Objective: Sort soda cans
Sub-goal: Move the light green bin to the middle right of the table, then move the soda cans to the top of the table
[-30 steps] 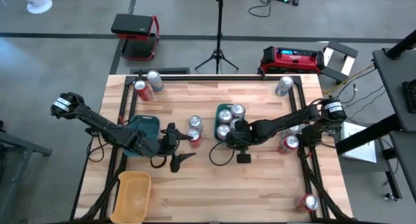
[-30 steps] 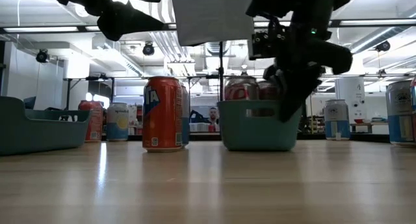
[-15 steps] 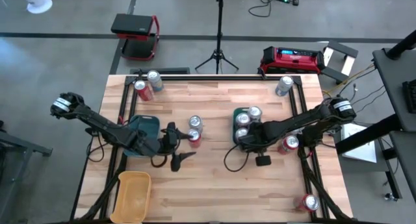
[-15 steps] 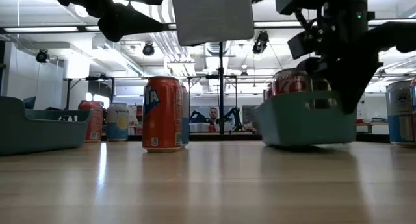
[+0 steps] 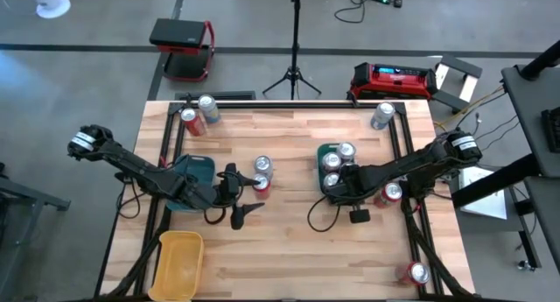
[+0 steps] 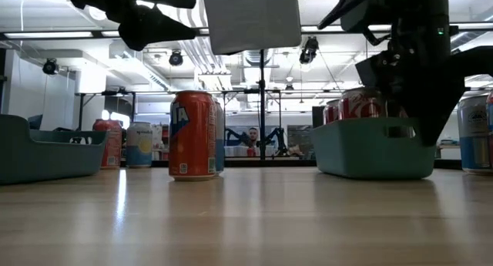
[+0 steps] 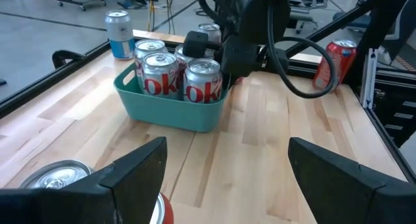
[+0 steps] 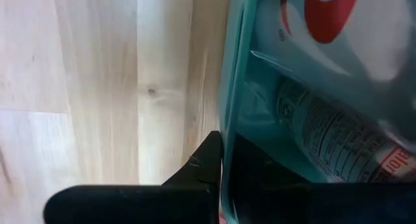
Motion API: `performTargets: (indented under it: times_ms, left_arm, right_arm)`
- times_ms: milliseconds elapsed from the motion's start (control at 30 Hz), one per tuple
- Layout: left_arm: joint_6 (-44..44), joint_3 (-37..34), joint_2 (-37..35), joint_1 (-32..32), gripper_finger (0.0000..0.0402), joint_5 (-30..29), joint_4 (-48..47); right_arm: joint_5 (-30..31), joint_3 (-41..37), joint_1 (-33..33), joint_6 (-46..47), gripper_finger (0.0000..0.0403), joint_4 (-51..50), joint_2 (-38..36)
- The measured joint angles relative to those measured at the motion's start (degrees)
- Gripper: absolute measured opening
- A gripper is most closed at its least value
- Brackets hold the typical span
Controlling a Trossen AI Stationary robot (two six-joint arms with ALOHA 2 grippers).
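A teal tray (image 5: pixel 325 153) at centre right carries four silver soda cans (image 5: pixel 332 162), seen also in the left wrist view (image 7: pixel 175 81). My right gripper (image 5: pixel 339 186) is shut on the tray's wall. My left gripper (image 5: pixel 248 197) stands open left of centre, above the table, its fingers level and pointing toward the right edge. Just beyond it a silver-topped can (image 5: pixel 262 165) and an orange-red can (image 5: pixel 260 185) stand upright on the wood; the orange-red can (image 6: pixel 192 135) also shows in the low view. More cans stand at the far left (image 5: pixel 188 120), the far right (image 5: pixel 382 115) and the right edge (image 5: pixel 389 193). My right gripper holds the teal tray by its near wall (image 8: pixel 229 107), one finger (image 8: pixel 195 169) outside and the other inside beside the cans. It comes from above, slanting in from the table's right. The tray (image 6: pixel 373 146) sits level with its bottom on the table.
A second teal tray (image 5: pixel 194 172) lies under my left arm, and a yellow tray (image 5: pixel 179 258) sits at the near left corner. One red can (image 5: pixel 413 273) stands at the near right corner. Bare wood lies along the near middle of the table.
My right gripper has moved toward the table's right edge, drawing the teal tray and its cans along with it. The tray has stayed upright, and most of the shift came early in the second.
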Motion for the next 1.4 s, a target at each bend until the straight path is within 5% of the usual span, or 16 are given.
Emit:
performTargets:
  times_ms: [267, 733, 1167, 1400]
  left_arm:
    - [0.02, 0.0, -0.01, 0.42, 0.0306, -0.02, -0.08]
    - [0.66, 0.0, 0.01, 0.44, 0.0306, -0.02, -0.09]
    - [1.08, 0.0, 0.01, 0.7, 0.0306, -3.63, 0.46]
    - [1.1, 0.0, 0.01, 0.7, 0.0306, -4.04, 0.85]
  right_arm:
    - [-5.61, 2.61, 1.53, 1.96, 0.0013, -1.28, 0.38]
    - [-4.67, 3.77, 3.03, 4.77, 0.002, -3.69, 0.87]
    - [-3.72, 16.14, 3.29, 7.3, 0.0168, -7.06, 0.72]
    - [8.21, 25.56, 3.42, 4.26, 0.0213, -2.97, 0.22]
